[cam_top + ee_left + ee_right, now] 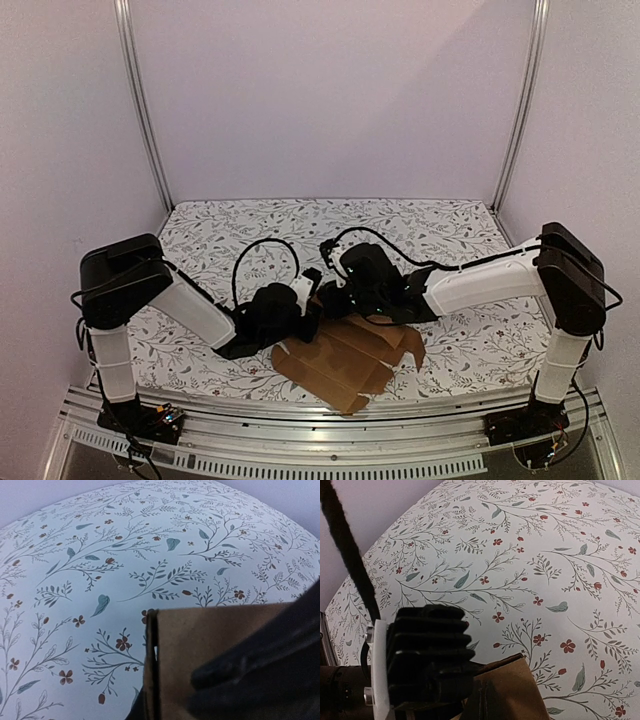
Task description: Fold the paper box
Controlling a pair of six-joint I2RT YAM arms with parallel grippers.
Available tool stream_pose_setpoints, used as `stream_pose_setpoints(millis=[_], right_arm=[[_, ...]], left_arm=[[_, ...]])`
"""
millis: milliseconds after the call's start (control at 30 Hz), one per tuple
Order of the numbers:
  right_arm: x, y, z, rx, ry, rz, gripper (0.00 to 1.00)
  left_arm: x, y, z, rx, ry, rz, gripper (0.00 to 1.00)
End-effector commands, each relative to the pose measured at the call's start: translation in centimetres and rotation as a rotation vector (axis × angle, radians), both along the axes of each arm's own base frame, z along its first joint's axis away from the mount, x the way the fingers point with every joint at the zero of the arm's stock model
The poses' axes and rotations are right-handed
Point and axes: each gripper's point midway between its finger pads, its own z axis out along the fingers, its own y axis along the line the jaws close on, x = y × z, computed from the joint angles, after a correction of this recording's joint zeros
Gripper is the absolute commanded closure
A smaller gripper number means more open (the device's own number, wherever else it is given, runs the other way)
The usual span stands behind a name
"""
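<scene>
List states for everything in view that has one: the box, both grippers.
paper box: not yet folded up; most of the sheet lies flat on the table, with the far-edge flap raised upright.
left gripper: shut on the far-edge flap.
right gripper: shut, at the same flap; can't tell if it is pinching the cardboard.

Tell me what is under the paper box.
The paper box lies mostly flat on the floral table cover, which shows beside and beyond it. Whatever is directly beneath the sheet is covered. The left gripper and right gripper hide its far edge.
</scene>
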Motion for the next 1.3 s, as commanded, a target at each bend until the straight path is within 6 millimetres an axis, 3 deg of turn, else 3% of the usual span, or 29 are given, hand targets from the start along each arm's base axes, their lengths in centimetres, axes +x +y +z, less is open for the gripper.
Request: stream_pose_setpoints(millis=[0, 133, 300, 500, 633, 733, 1133, 1267], right_arm=[[-0.2, -1.0, -3.2, -0.062, 0.040, -0.020, 1.00], [-0.6, -1.6, -4.0, -0.074, 0.057, -0.022, 1.00], [-0.7, -1.6, -3.8, -0.067, 0.057, -0.020, 1.00], [-0.8, -1.4, -3.6, -0.064, 0.056, -0.012, 1.00], [-0.9, -1.4, -3.7, -0.064, 0.058, -0.007, 1.00], [-1.0, -1.4, -3.5, -0.061, 0.056, -0.008, 1.00], [-1.1, -1.3, -2.5, -0.042, 0.046, -0.013, 1.00], [-0.9, -1.6, -1.1, -0.029, 0.025, -0.026, 0.81]], left_arm=[[-0.4, 0.1, 0.7, 0.005, -0.010, -0.001, 0.93], [-0.4, 0.1, 0.7, 0.005, -0.006, 0.005, 0.90], [-0.3, 0.3, 0.8, 0.002, -0.006, 0.018, 0.72], [-0.1, 0.3, 1.3, -0.003, -0.014, 0.030, 0.65], [0.1, -0.2, 1.6, -0.012, -0.020, 0.024, 0.74], [0.4, -0.6, 1.6, -0.013, -0.024, 0.025, 1.00], [0.8, -0.2, 2.0, 0.013, -0.040, 0.055, 1.00], [0.9, 0.7, 2.2, 0.037, -0.049, 0.091, 1.00]])
